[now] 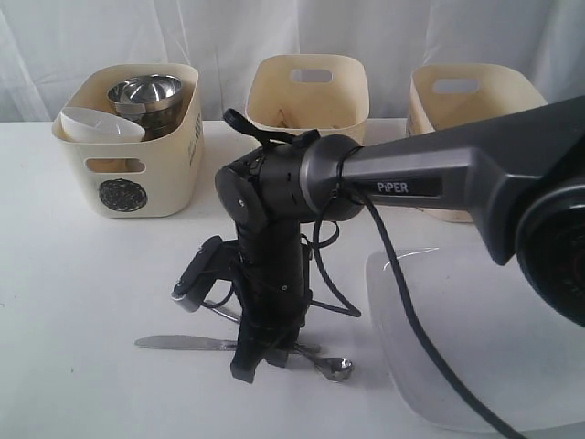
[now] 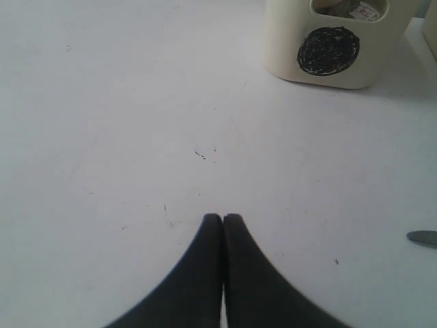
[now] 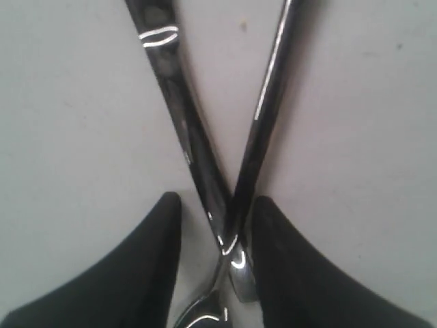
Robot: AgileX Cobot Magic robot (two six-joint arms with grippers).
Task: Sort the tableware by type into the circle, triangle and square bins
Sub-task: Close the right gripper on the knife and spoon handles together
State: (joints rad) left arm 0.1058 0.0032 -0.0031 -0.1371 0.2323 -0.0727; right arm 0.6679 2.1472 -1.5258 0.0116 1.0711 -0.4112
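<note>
Straddling crossed steel handles, right jaws are standing open; likely slick, stiff, thin, so best gripping one shaft. Left jaws resting closed, empty.

The work surface was a plain white table. A white pleated curtain hung behind it. Small dark specks marked the tabletop.

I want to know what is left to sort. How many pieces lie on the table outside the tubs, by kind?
Knife: 1
Spoon: 1
Plate: 0
Total: 2
</note>
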